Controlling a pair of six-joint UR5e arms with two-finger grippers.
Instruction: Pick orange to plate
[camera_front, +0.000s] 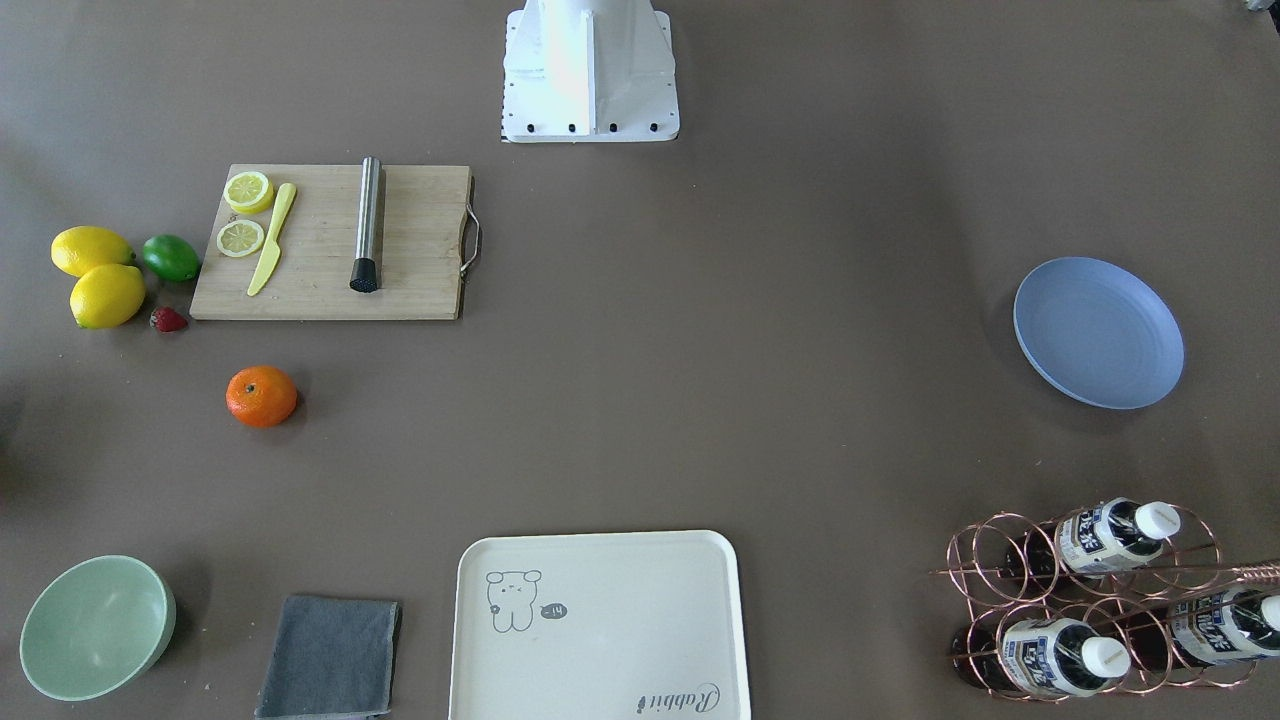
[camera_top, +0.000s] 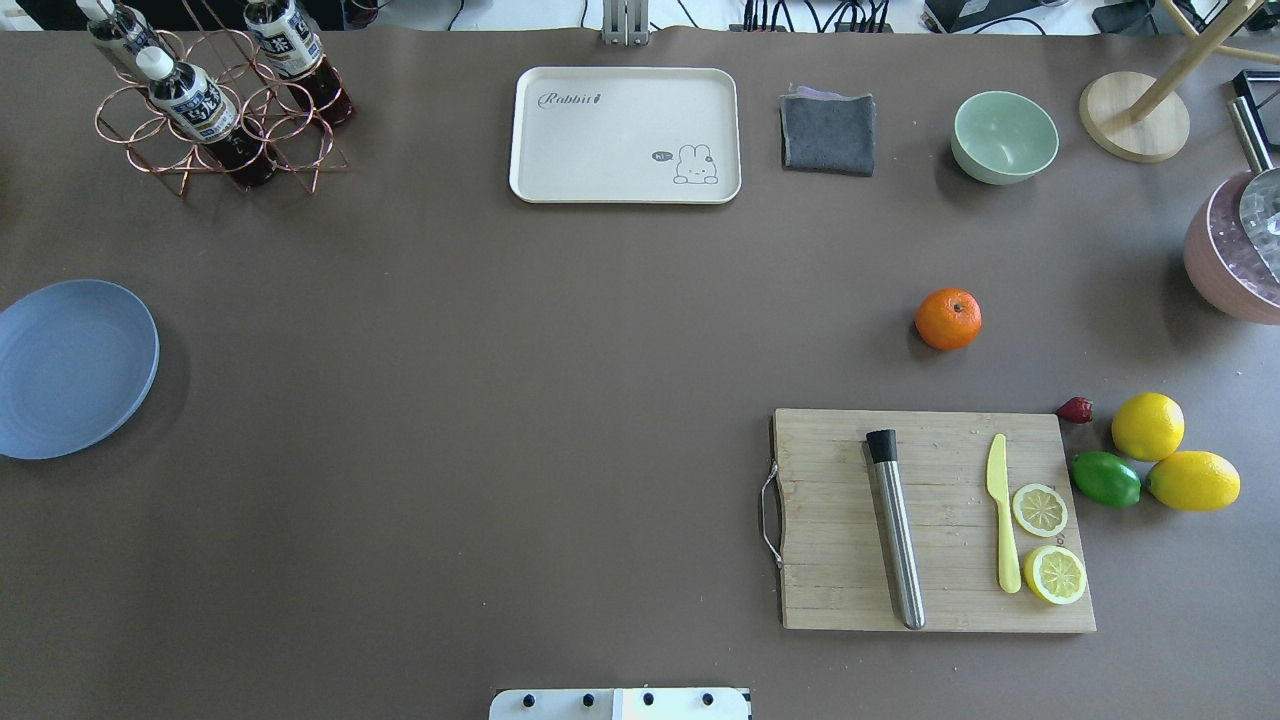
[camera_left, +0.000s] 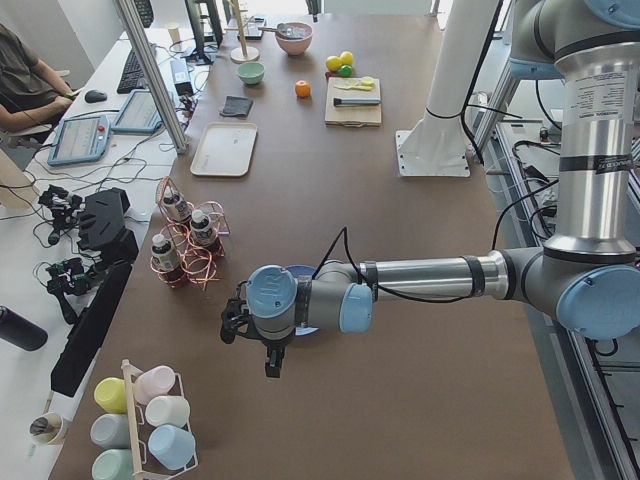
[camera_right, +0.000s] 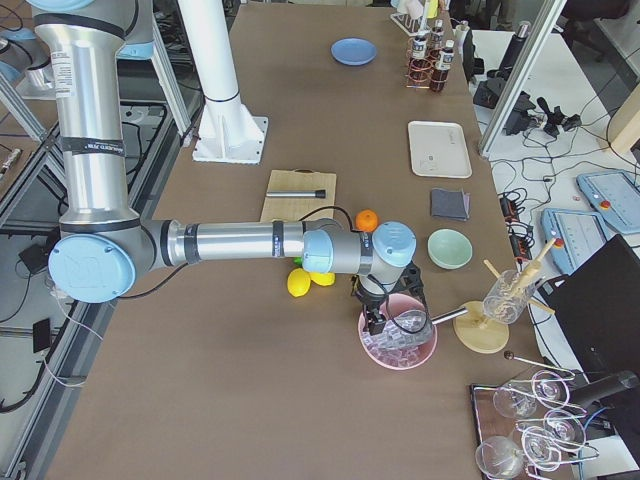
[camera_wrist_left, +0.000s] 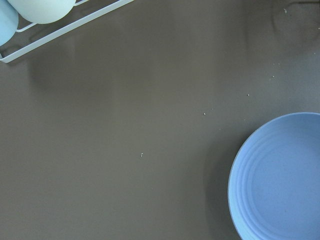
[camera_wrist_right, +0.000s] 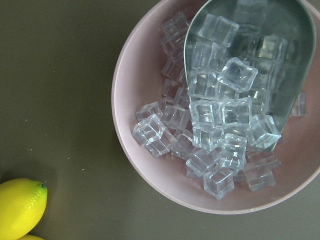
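Observation:
The orange (camera_front: 261, 396) (camera_top: 948, 319) lies alone on the brown table, between the cutting board and the green bowl. The periwinkle plate (camera_front: 1098, 332) (camera_top: 70, 367) sits empty at the opposite end of the table. My left gripper (camera_left: 273, 362) hangs just beside the plate (camera_wrist_left: 280, 180); only the exterior left view shows it, and it is open. My right gripper (camera_right: 376, 320) hovers over a pink bowl of ice (camera_wrist_right: 210, 115), past the lemons from the orange (camera_right: 367, 219). It appears only in the exterior right view, and is also open.
A wooden cutting board (camera_top: 930, 520) carries a steel muddler, a yellow knife and lemon slices. Two lemons (camera_top: 1148, 426), a lime and a strawberry lie beside it. A cream tray (camera_top: 625, 135), grey cloth, green bowl (camera_top: 1004, 136) and copper bottle rack (camera_top: 215, 100) line the far edge.

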